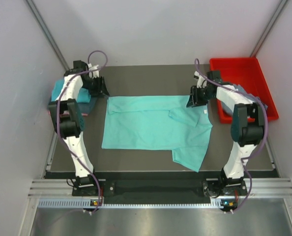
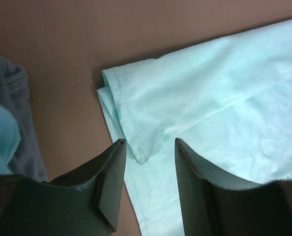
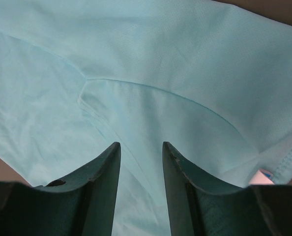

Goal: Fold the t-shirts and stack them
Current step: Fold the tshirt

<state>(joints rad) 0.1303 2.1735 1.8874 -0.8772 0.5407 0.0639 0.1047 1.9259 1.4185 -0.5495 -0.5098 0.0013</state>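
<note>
Lying spread, turquoise t-shirt (image 1: 151, 125), stacked shirts (image 1: 60, 90) half hidden behind left arm (image 1: 70, 123)

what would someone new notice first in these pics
A turquoise t-shirt lies spread flat across the middle of the dark table. The left gripper and right gripper hang open over its two far corners. A red tray sits at the far right, folded shirts at the far left.
</note>
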